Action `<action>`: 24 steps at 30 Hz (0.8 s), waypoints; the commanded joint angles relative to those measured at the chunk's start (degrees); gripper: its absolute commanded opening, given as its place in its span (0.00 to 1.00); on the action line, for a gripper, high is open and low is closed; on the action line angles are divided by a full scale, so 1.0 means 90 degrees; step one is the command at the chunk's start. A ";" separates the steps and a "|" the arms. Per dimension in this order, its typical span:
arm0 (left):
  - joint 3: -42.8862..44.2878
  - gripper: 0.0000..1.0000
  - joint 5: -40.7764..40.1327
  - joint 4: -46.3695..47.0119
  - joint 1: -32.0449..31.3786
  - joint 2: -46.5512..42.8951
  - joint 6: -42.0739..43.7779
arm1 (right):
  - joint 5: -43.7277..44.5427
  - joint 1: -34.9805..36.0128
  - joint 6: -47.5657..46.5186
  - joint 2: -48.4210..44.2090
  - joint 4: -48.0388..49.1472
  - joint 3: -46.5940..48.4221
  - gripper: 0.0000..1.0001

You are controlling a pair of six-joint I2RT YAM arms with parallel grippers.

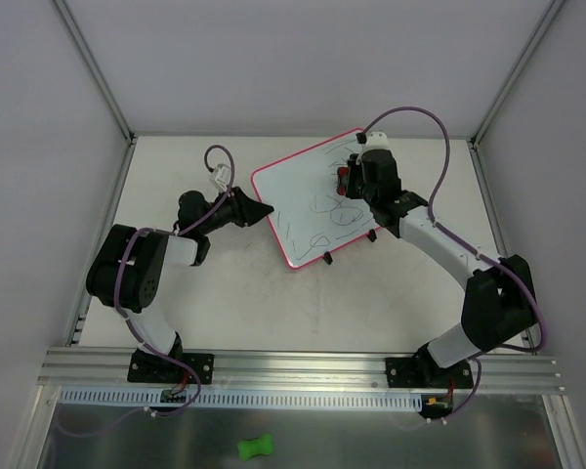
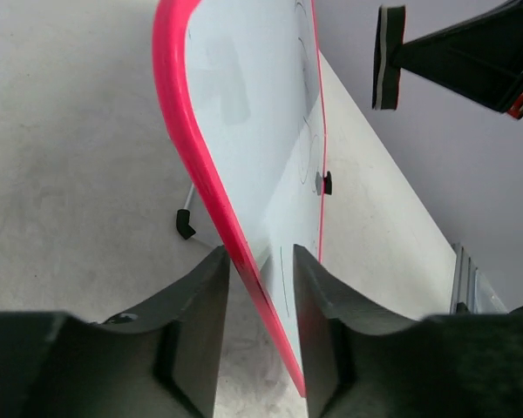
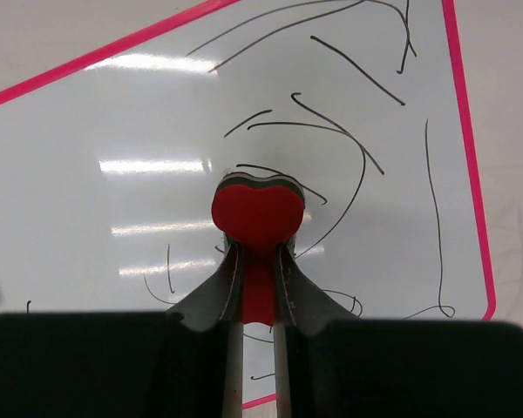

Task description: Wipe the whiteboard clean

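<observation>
Whiteboard (image 1: 298, 195) under red eraser (image 3: 257, 213), left gripper (image 2: 261, 257) astride edge

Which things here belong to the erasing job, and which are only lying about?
In the job:
- whiteboard, with dark scribbles on it
- red eraser, held in the right gripper
- left gripper, clamped on the whiteboard's edge

Lying about:
- green bone-shaped object, at the bottom of the top view, far from the whiteboard

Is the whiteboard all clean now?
No, black scribble lines run across the whiteboard around the red eraser.
</observation>
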 commanded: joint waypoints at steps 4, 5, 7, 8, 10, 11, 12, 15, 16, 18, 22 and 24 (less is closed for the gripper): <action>0.0015 0.52 0.0125 0.0162 -0.0053 -0.0224 0.0336 | -0.0202 -0.0040 -0.0338 -0.0196 0.0000 0.0213 0.00; 0.0006 0.55 0.0106 0.0172 -0.0052 -0.0233 0.0346 | -0.0212 -0.0031 -0.0367 -0.0196 0.0000 0.0233 0.00; 0.0006 0.60 0.0076 0.0182 -0.0023 -0.0234 0.0346 | -0.0261 -0.0031 -0.0407 -0.0186 -0.0019 0.0301 0.00; 0.0015 0.60 0.0086 0.0191 -0.0023 -0.0224 0.0346 | -0.0271 -0.0031 -0.0416 -0.0176 -0.0039 0.0330 0.00; 0.0074 0.61 0.0115 0.0240 -0.0004 -0.0156 0.0287 | -0.0319 -0.0031 -0.0495 -0.0157 -0.0058 0.0428 0.00; 0.0093 0.61 0.0154 0.0279 0.0006 -0.0136 0.0258 | -0.0339 -0.0031 -0.0524 -0.0137 -0.0088 0.0477 0.00; 0.0152 0.61 0.0164 0.0337 0.0006 -0.0068 0.0171 | -0.0368 -0.0031 -0.0582 -0.0128 -0.0117 0.0526 0.00; 0.0317 0.61 0.0300 0.0484 0.0026 0.0098 -0.0025 | -0.0495 -0.0031 -0.0690 0.0009 -0.0215 0.0818 0.00; 0.0347 0.60 0.0369 0.0571 0.0026 0.0137 -0.0054 | -0.0544 -0.0031 -0.0729 0.0038 -0.0215 0.0896 0.00; 0.0396 0.59 0.0398 0.0640 0.0026 0.0205 -0.0132 | -0.0641 -0.0041 -0.0797 0.0165 -0.0429 0.1150 0.00; 0.0484 0.54 0.0428 0.0631 0.0026 0.0225 -0.0123 | -0.0749 -0.0070 -0.0973 0.0476 -0.0615 0.1667 0.00; 0.0562 0.51 0.0467 0.0553 0.0026 0.0225 -0.0094 | -0.0914 -0.0099 -0.1071 0.0633 -0.0732 0.2018 0.00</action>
